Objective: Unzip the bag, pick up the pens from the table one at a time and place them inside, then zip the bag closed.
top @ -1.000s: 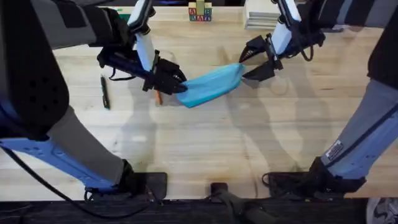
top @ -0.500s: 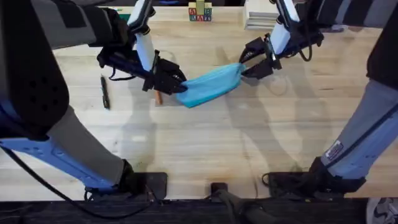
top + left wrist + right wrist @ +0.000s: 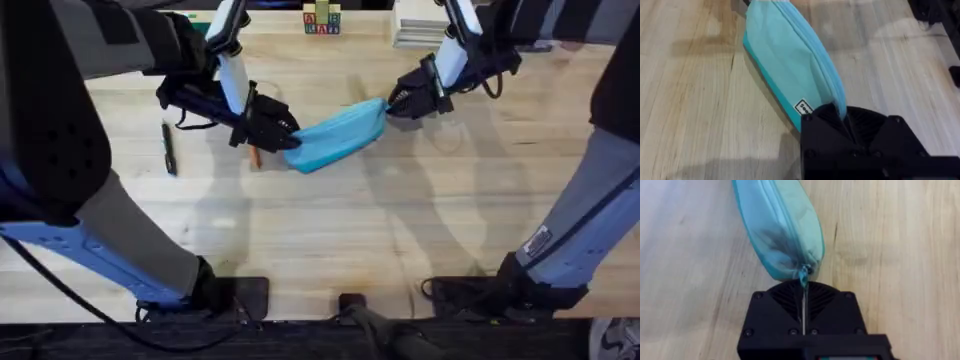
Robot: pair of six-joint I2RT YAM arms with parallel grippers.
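Centre frame, left gripper [image 3: 283, 133] clamped the bag [image 3: 335, 136]; right gripper [image 3: 395, 103] pinched its zipper pull [image 3: 804, 273], which might slip free.

Both arms are black with white upper links and thin black cables; the left gripper [image 3: 284, 131] and right gripper [image 3: 397, 104] have black ribbed fingers with round screws.

The light is bright and soft. The arms cast pale gray shadows on the table [image 3: 330, 230].
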